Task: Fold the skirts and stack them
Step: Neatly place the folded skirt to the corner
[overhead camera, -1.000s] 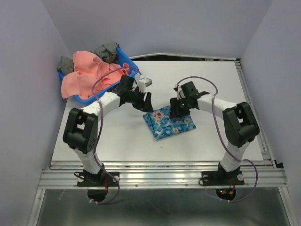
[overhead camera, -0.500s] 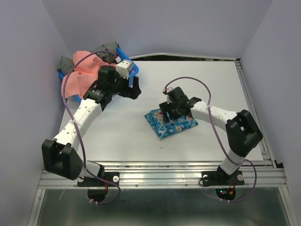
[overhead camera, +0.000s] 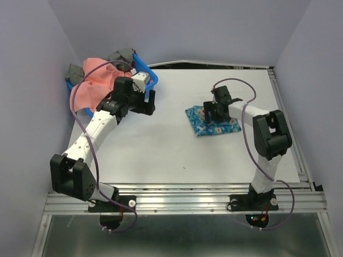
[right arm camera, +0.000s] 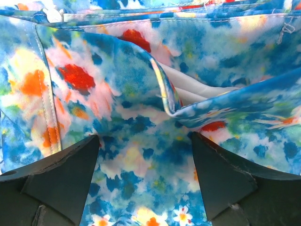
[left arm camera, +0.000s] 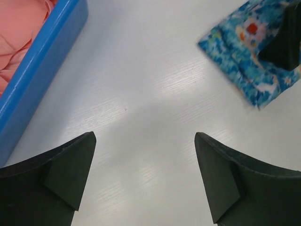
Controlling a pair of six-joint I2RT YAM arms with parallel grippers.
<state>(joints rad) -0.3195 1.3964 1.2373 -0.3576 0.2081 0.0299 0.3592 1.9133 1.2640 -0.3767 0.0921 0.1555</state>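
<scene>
Lying folded right of centre, the blue floral skirt is sitting under your right gripper, jaws spread, gripping nothing. The pink skirt is waiting unfolded in the far-left basket; your left gripper is hovering nearby, wide open.

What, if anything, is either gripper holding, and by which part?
Nothing is held. The left gripper is open over bare table; the right gripper is open just over the blue floral skirt, no cloth pinched.
</scene>
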